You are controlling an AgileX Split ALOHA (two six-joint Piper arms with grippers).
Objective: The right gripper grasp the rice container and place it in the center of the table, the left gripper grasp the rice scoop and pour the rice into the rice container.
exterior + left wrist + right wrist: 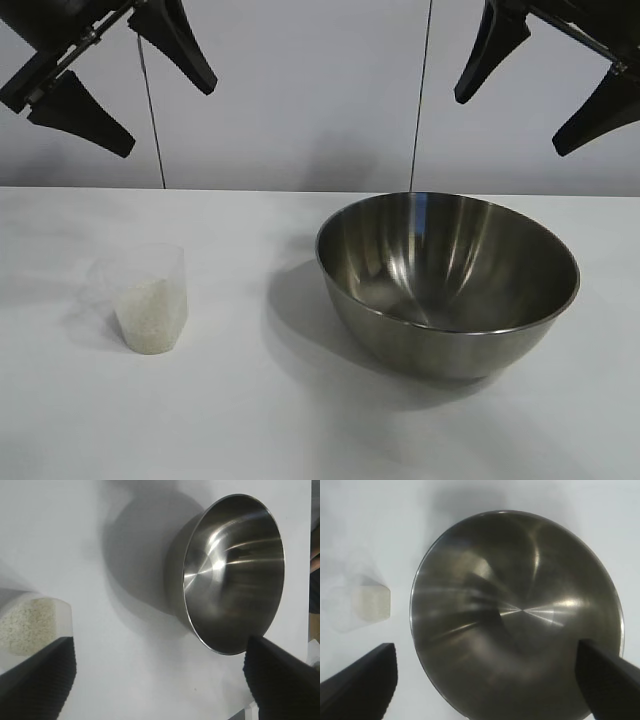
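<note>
Two grippers, both mine, hang high above the table (250, 420), and neither touches anything.

Table: the flat white tabletop carries the two task items, which stand well apart from each other.

Rice container (447, 283): this large, shiny stainless-steel mixing bowl stands upright on the table, on the right-arm side of the middle in the exterior view. Its thin rim faces up and its inside shows bare metal. It casts a dark shadow on the tabletop toward the scoop side. In my right wrist view the rice container (520, 615) fills most of the picture, below and between my two spread fingers. In my left wrist view the rice container (235, 572) lies farther off, beyond the finger at that picture's lower right.

Left gripper (125, 70): I hold it open, fingers spread wide, at the upper left of the exterior view, above the scoop side of the table.

Right gripper (530, 75): I hold it open as well, fingers spread wide, at the upper right, above the bowl side.

Rice scoop (150, 298): this small, clear, tapered plastic cup stands upright on the table on the left-arm side. I cannot make out its handle.

Rice (152, 315): white grains fill roughly the lower half of the scoop.
</note>
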